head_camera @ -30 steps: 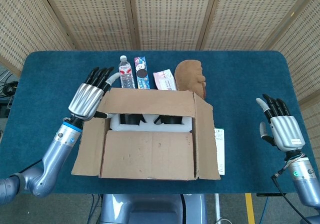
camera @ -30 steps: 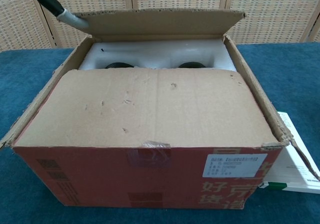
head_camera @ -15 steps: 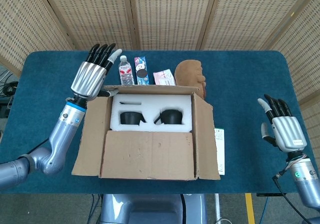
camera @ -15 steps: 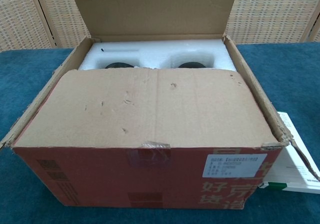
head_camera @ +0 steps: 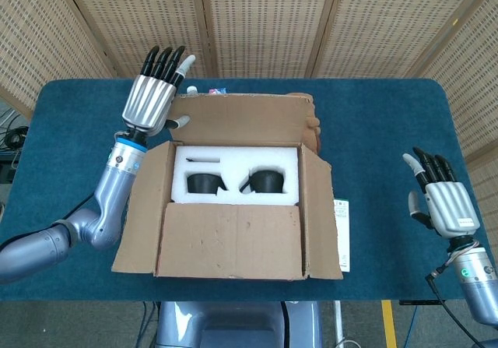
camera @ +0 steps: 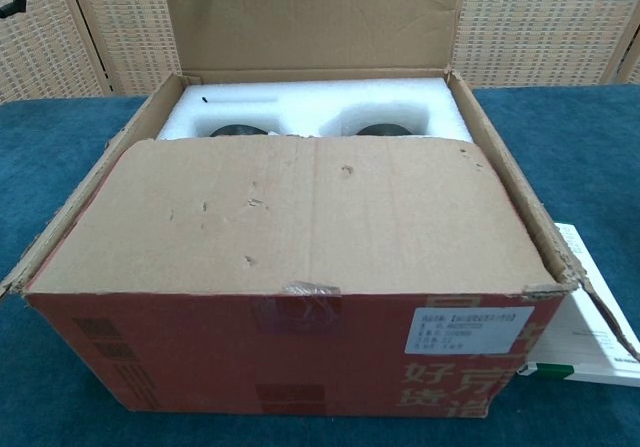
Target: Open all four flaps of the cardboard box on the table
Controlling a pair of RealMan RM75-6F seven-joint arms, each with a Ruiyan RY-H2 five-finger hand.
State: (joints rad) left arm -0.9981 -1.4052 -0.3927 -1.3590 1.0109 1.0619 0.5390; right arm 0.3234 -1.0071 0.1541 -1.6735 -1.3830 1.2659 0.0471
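matt brown cardboard for the box (head_camera: 233,208), scuffed and dented on the near flap (camera: 300,212), red print on the front. white foam (head_camera: 236,161), smooth, around dark, perhaps plastic, parts. ribbed silvery metal on the left hand (head_camera: 152,99) and right hand (head_camera: 445,206), with glossy black fingers (head_camera: 163,58). napped blue cloth over the table (head_camera: 373,122). woven cane screens (head_camera: 264,21) in wood frames.

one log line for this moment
far flap: raised by left hand | near flap: over box | right hand: idle, open

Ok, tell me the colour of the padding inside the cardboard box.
White; the foam padding shows best in the head view, with two dark items seated in it.
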